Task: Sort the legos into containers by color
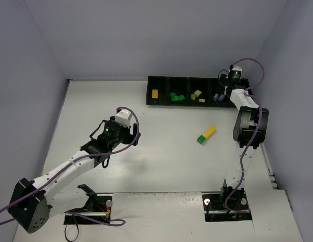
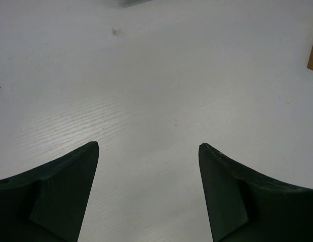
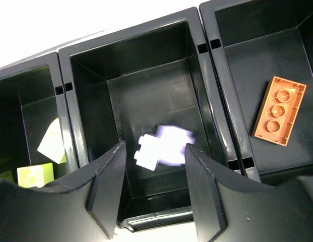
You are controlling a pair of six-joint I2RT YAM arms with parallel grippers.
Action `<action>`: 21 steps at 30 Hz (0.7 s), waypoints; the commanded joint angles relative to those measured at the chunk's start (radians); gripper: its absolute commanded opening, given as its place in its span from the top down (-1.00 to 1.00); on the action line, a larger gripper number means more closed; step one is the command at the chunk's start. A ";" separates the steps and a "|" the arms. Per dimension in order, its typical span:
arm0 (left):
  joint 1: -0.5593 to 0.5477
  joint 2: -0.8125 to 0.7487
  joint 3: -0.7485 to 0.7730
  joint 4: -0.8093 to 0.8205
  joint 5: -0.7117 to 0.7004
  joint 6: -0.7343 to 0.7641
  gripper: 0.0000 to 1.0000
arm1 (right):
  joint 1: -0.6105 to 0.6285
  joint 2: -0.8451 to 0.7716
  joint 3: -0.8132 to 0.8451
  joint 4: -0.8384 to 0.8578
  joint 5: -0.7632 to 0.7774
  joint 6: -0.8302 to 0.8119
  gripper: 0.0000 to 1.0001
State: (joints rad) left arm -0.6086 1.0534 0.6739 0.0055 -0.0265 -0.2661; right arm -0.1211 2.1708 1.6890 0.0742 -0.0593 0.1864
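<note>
Closest in, left end effector (image 2: 148, 145): fingers spread wide, nothing between them, hanging over bare bench (image 2: 146, 75) well apart from every brick. Farther off, right end effector (image 3: 155, 147): also spread, poised over the fourth compartment from the left of tray (image 3: 216, 96). Between its fingertips, lower down inside that compartment, lavender brick (image 3: 164, 146), blurred; cannot tell whether lying on the floor or in the air, though seemingly not pinched. Beside it toward the right end, orange brick (image 3: 278, 110) flat in its own compartment; on the other side, lime bricks (image 3: 35, 174), then green bricks (image 1: 175, 96), then yellow brick (image 1: 154, 93) at the left end. Unsorted on open bench, on the right half and well apart from tray: stack (image 1: 206, 134), yellow pieces in a row with green at the near end. Probably light, stiff and slick-sided, so little squeeze needed and no risk of crushing, but likely to skid or twist if nipped at a corner. Best taken across the two long smooth walls, fingers square to them, clear of the studs. Likely held together by stud friction alone; would want one end effector pinning yellow and the other pulling green off before dropping each in its compartment.
</note>
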 commanded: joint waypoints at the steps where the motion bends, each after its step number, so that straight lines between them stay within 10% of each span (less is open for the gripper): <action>1: 0.001 0.005 0.065 0.028 0.016 -0.013 -0.47 | 0.001 -0.075 0.028 0.033 -0.007 -0.024 0.05; 17: 0.001 0.017 0.130 -0.045 0.051 -0.053 -0.47 | 0.154 -0.564 -0.572 -0.017 0.024 0.122 0.03; 21: 0.003 0.037 0.177 -0.114 0.074 -0.070 -0.47 | 0.202 -0.640 -0.701 -0.059 0.104 0.232 -0.44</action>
State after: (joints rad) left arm -0.6083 1.0836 0.7738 -0.0788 0.0223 -0.3077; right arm 0.0658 1.5894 1.0393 0.0383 -0.0414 0.3141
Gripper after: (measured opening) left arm 0.734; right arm 0.701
